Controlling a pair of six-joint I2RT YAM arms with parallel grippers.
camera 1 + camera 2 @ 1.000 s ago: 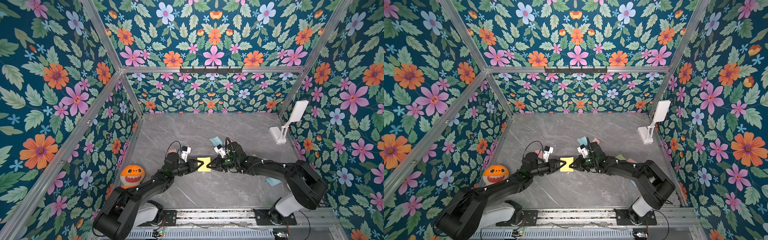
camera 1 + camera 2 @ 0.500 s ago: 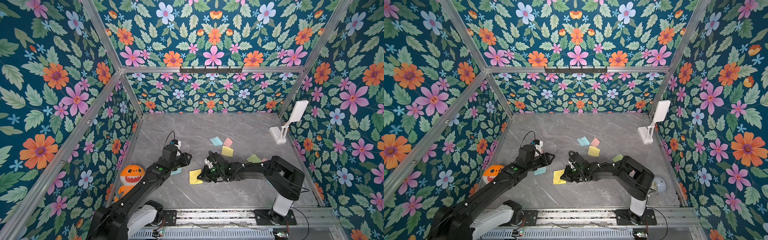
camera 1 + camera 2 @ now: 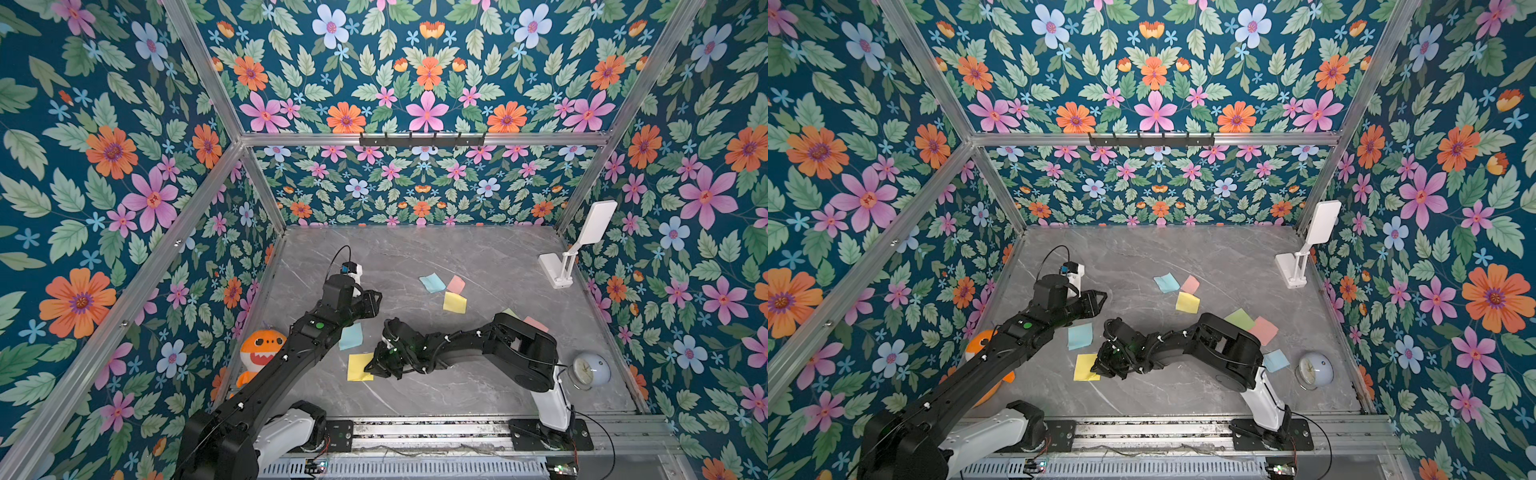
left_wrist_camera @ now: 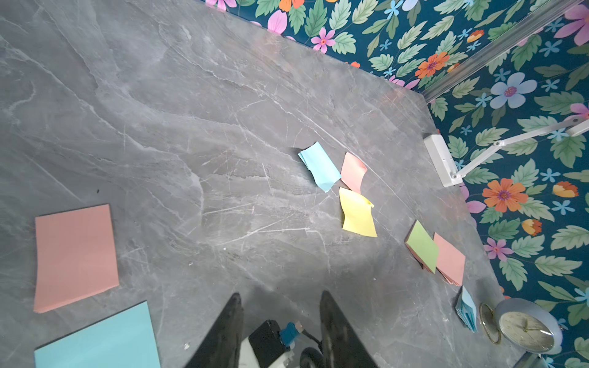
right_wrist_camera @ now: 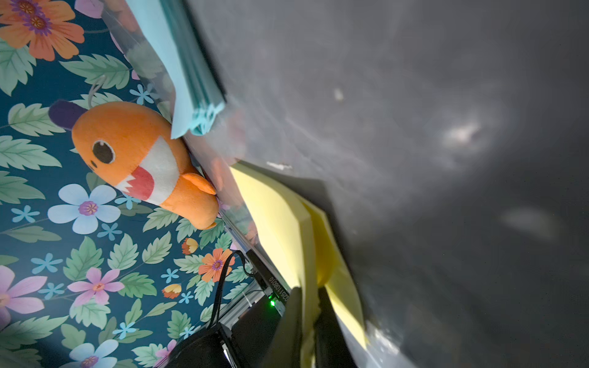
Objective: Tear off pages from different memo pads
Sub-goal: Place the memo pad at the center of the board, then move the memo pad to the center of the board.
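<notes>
The yellow page (image 5: 277, 216) curled up off the yellow memo pad (image 3: 357, 368) and ran between the nearly closed jaws of the right gripper (image 5: 308, 291); whether they pinched it could not be told. The left gripper (image 4: 279, 299) hung well apart, jaws spread and empty.

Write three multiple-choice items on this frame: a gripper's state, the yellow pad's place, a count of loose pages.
1. The left gripper is: A open, empty; B shut on a page; C shut on a pad.
2. The yellow pad is: A against the back wall; B in the right gripper, near the front; C in the left gripper.
3. Loose pages in the far cluster: A one; B three; C six.
1 A: spread jaws, only table between. 2 B: the right wrist view shows yellow paper pinched. 3 B: blue, pink and yellow lie together.
</notes>
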